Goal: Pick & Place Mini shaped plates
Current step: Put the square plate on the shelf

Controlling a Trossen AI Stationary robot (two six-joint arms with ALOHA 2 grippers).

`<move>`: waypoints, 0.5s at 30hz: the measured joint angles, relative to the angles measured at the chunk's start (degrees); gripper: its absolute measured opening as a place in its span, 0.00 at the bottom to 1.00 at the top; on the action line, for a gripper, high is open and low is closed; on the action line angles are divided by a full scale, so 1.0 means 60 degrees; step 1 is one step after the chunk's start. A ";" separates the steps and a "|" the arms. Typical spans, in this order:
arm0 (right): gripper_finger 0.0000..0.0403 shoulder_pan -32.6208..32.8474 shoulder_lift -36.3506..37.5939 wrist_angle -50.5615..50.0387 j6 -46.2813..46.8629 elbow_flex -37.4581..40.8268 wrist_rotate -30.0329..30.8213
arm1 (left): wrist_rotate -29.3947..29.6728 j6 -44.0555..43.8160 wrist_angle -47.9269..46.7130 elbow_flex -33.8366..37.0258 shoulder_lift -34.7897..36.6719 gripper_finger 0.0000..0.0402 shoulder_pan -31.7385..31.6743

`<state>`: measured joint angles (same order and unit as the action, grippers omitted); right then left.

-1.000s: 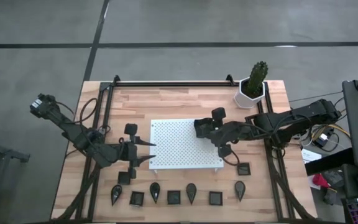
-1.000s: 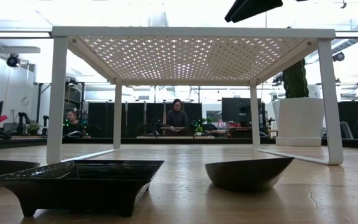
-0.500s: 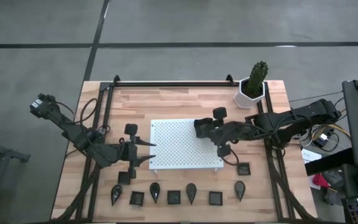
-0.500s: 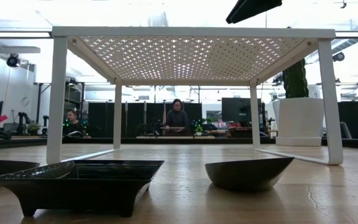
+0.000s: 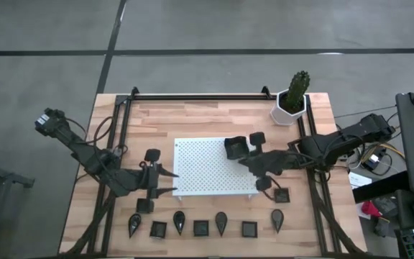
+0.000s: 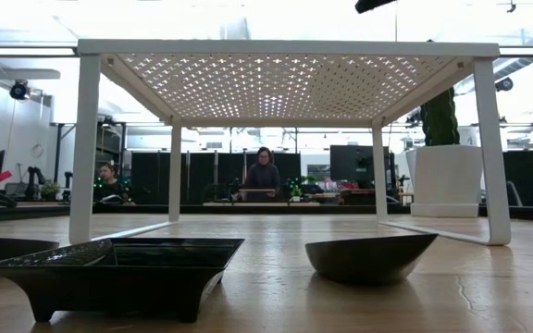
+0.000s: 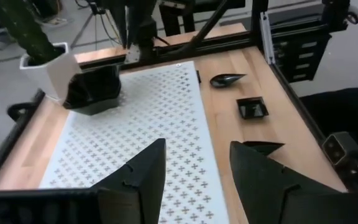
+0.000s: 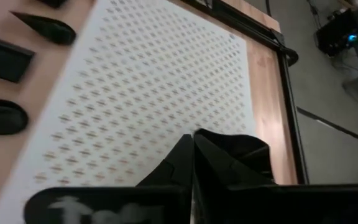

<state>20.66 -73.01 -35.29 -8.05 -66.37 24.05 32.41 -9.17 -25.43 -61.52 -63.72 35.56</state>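
One square black mini plate (image 5: pixel 236 148) rests flat on the white perforated board (image 5: pixel 207 173), near its far right corner; the left wrist view shows this plate (image 7: pixel 95 93) too. My right gripper (image 5: pixel 246 160) hovers shut just beside that plate (image 8: pixel 244 155), holding nothing. Several more black plates, square and teardrop, lie in a row (image 5: pixel 201 227) along the near edge, with one square plate (image 5: pixel 282 194) by the board's near right corner. My left gripper (image 5: pixel 171 180) stands open over the board's left edge, nothing between its fingers (image 7: pixel 194 180).
A white hexagonal pot with a cactus (image 5: pixel 292 101) stands at the far right corner. The board stands on legs (image 6: pixel 86 148) above the tabletop. A black frame rail (image 5: pixel 117 144) runs along each side. Bare wood (image 5: pixel 192 119) lies beyond the board.
My right gripper has drawn back from the square plate toward the table's right and near edges, and its fingers have shut. The plate stays on the board where it was. My left gripper has rolled a little in place.
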 joint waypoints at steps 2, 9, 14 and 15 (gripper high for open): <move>0.02 0.0240 0.0048 0.0019 0.0154 0.0000 0.0002 | -0.0022 -0.0074 -0.0001 0.0000 -0.0007 0.44 0.0009; 0.02 0.0934 0.0191 0.0015 0.0870 0.0000 0.0084 | -0.0020 -0.0149 0.0011 0.0000 -0.0007 0.44 0.0009; 0.02 0.1277 0.0355 -0.0179 0.1607 0.0000 0.0278 | -0.0016 -0.0243 0.0025 0.0004 -0.0007 0.44 0.0009; 0.02 0.1321 0.0396 -0.0200 0.1784 0.0000 0.0282 | -0.0013 -0.0243 0.0027 0.0006 -0.0007 0.44 0.0009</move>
<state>28.59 -70.64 -36.49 2.65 -66.37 25.74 32.34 -10.63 -25.26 -61.48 -63.77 35.62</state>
